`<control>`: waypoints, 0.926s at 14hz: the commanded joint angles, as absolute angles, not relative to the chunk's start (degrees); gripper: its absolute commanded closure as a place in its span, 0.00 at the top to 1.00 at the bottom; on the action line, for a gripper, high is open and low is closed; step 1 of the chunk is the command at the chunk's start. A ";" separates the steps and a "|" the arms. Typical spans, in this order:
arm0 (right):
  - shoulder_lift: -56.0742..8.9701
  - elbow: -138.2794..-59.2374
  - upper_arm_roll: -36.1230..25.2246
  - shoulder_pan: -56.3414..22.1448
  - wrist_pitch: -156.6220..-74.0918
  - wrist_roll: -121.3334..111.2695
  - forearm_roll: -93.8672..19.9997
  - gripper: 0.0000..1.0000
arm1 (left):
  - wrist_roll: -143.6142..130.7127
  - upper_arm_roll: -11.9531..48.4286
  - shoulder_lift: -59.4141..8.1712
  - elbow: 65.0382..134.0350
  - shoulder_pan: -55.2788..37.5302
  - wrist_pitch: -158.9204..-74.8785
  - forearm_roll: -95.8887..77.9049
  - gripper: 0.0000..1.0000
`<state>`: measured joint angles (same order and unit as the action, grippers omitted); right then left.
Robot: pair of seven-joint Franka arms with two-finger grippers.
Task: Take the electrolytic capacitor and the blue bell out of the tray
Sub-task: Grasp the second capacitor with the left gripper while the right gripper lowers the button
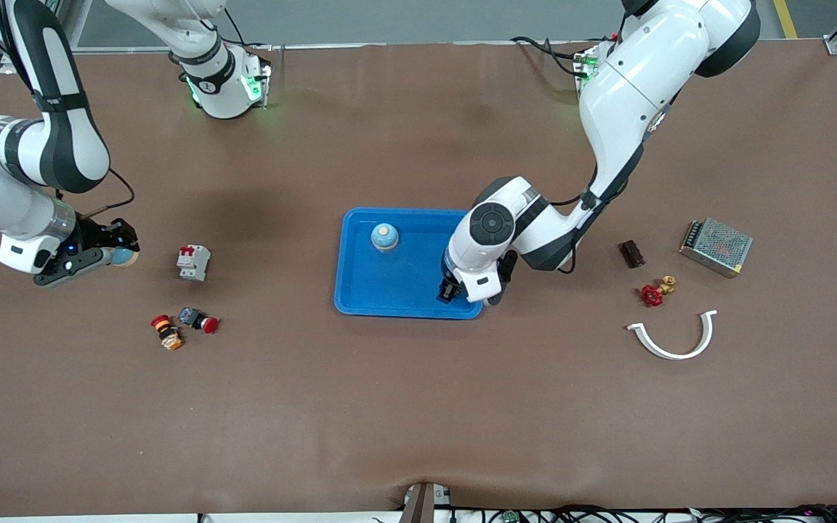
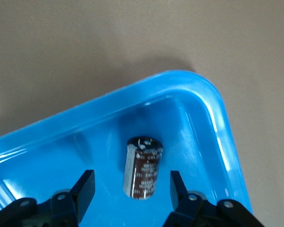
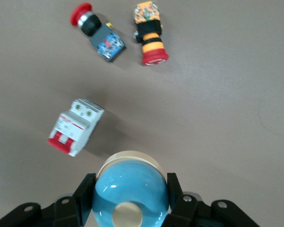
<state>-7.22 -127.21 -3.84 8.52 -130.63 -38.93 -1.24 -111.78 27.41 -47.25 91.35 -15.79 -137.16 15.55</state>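
Fingers of my left gripper [image 2: 128,191] straddle, half-closed, the dark cylindrical electrolytic capacitor [image 2: 143,167] in the bright blue plastic tray [image 1: 360,290]'s corner; seemingly untouched, it could roll aside. My right gripper [image 3: 130,196] clamps a blue domed bell [image 3: 130,189] above the table.

Your left arm reaches from its base down over the tray [image 1: 360,290], wrist bent steeply so the left gripper [image 1: 455,293] points down at the tray's corner nearest the front camera on the left arm's side. Its fingers [image 2: 85,189] stand apart on either side of the electrolytic capacitor [image 2: 143,168], not touching it. Your right arm folds out toward its own end of the table, and the right gripper [image 1: 115,254] hangs above the surface there, its fingers [image 3: 85,194] clamped on a blue bell [image 3: 130,191].
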 commanded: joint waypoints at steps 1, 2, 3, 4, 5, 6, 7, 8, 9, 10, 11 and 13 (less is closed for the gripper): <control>-6.41 -129.55 -2.64 10.72 -133.06 -41.04 -1.05 0.21 | -111.98 26.72 -49.04 90.00 -16.61 -139.56 15.73 0.64; -6.68 -129.64 -2.72 10.72 -133.68 -41.04 -1.05 0.21 | -111.62 26.63 -48.96 90.09 -16.79 -139.57 16.17 0.60; -7.46 -129.73 -2.72 10.72 -134.64 -41.04 -1.05 0.21 | -111.62 26.63 -48.96 90.09 -16.79 -139.57 16.61 0.49; -7.82 -130.34 -2.72 10.81 -136.04 -41.13 -1.05 0.21 | -111.53 26.63 -48.96 90.26 -16.87 -139.57 16.70 0.35; -8.00 -131.47 -2.72 10.81 -137.97 -41.13 -0.97 0.21 | -110.84 26.54 -48.87 90.26 -17.05 -138.96 16.96 0.11; -8.09 -132.70 -2.72 10.81 -140.08 -41.22 -1.05 0.21 | -110.40 26.54 -48.08 90.44 -17.40 -137.91 18.01 0.00; -8.43 -133.76 -2.64 10.72 -142.10 -41.13 -0.97 0.21 | -110.22 26.63 -46.95 90.09 -17.40 -134.77 19.15 0.00; -9.31 -134.55 -2.64 10.72 -144.12 -41.13 -1.05 0.21 | -109.69 26.80 -45.80 89.83 -17.05 -132.04 20.20 0.00; -10.19 -134.91 -2.64 10.72 -145.53 -41.39 -0.97 0.21 | -108.56 27.07 -44.05 89.82 -16.44 -130.36 20.48 0.00; -10.98 -135.09 -2.64 10.81 -146.59 -42.61 -0.97 0.21 | -106.80 27.07 -42.21 89.82 -16.17 -127.64 20.48 0.00; -11.94 -135.17 -2.64 10.98 -147.56 -43.58 -0.97 0.21 | -104.18 27.16 -40.53 89.82 -15.39 -124.66 20.04 0.00; -13.18 -135.26 -2.64 11.07 -149.05 -43.77 -0.97 0.21 | -98.81 27.25 -36.41 89.91 -13.72 -118.77 19.25 0.00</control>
